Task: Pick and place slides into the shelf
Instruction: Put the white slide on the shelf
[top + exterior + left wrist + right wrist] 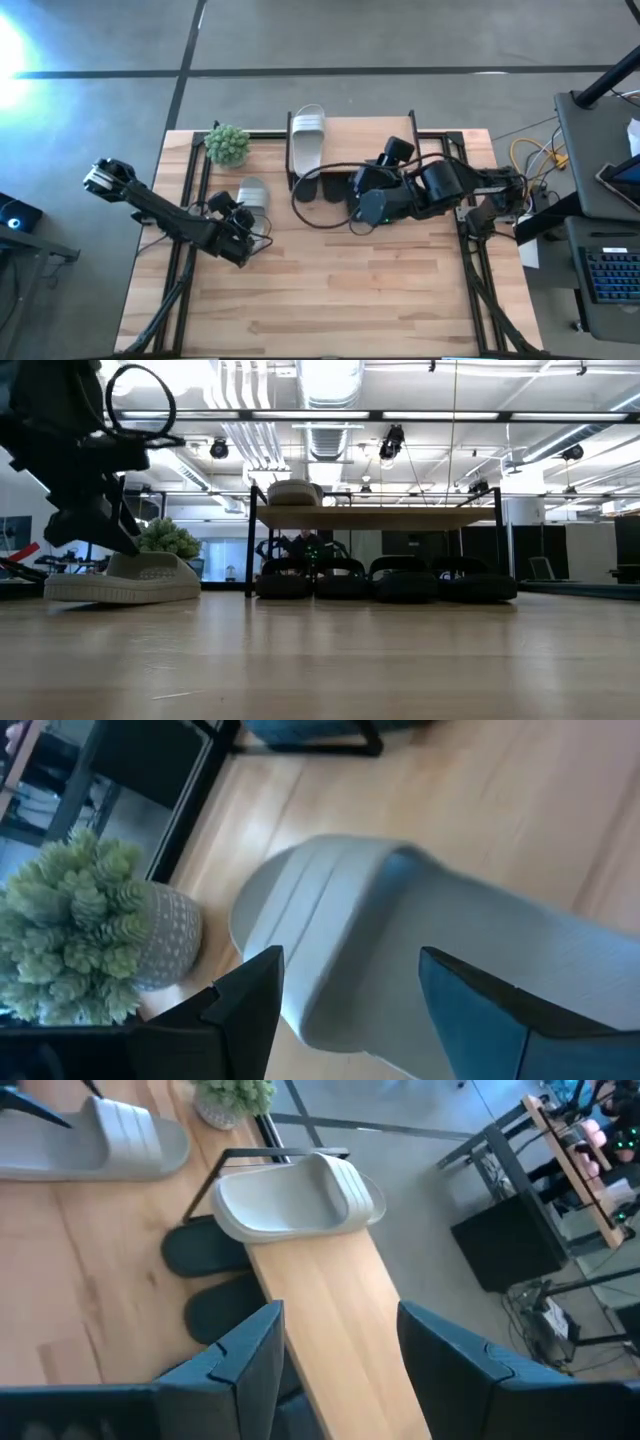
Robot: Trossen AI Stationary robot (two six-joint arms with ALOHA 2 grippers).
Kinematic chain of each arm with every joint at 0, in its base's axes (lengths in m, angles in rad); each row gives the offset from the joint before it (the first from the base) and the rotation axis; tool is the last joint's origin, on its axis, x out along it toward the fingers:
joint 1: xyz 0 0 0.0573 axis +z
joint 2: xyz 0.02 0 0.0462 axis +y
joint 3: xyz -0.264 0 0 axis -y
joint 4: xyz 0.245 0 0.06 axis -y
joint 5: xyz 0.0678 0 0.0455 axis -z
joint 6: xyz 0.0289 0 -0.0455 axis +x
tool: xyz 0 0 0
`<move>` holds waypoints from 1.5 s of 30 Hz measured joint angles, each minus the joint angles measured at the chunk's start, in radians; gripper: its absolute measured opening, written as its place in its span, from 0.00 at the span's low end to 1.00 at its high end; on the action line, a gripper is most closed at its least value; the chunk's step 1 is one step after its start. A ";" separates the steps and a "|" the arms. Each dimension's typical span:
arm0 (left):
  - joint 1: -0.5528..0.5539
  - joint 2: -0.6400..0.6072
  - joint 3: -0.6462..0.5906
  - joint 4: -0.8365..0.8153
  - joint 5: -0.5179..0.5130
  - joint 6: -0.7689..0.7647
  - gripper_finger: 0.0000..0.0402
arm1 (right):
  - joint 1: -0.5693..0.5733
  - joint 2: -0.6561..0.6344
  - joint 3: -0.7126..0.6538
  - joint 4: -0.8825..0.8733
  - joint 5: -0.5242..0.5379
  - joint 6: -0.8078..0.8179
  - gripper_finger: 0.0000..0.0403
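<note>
A light grey slide (420,950) lies sole-down on the table's left part (254,190), next to a small potted plant (228,145). My left gripper (345,1005) is open just above this slide (125,582), one finger by the strap and one over the footbed. The shelf (360,135) stands at the far middle. Another light grey slide (290,1200) lies on the left end of its top board. Several black slides (380,582) sit on the table under the board. My right gripper (340,1360) hangs open and empty, high over the shelf's near side. My left gripper slants down over the light grey slide from the table's left, near side, with its open fingers (250,1010) spaced along the slide's length. I cannot tell whether they touch it. The slide rests flat on the table.
The plant's pot (165,935) stands close beside the slide's far end. The shelf's black frame posts (250,540) rise at its corners. Black frame rails run along the table's left and right edges (190,180). The near half of the table is bare wood (330,290).
</note>
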 joint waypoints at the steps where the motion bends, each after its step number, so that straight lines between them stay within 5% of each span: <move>1: 0.005 0.003 -0.008 0.005 0.003 0.000 0.55 | 0.006 0.000 0.000 0.000 0.000 0.000 0.46; 16: 0.144 0.009 -0.077 0.087 0.035 0.019 0.55 | 0.023 0.001 -0.021 0.000 -0.003 0.057 0.46; 24: 0.238 0.009 -0.109 0.332 0.059 0.285 0.52 | 0.023 0.002 -0.054 0.000 -0.006 0.057 0.46; 36: 0.344 0.009 -0.113 0.362 0.065 0.370 0.21 | 0.029 0.002 -0.061 0.000 -0.014 0.067 0.46; 41: 0.350 0.009 -0.097 0.360 0.149 0.373 0.04 | 0.037 0.001 -0.061 0.000 -0.029 0.086 0.46; 45: 0.347 0.009 -0.064 0.349 0.184 0.370 0.01 | 0.051 -0.005 -0.061 0.000 -0.029 0.115 0.46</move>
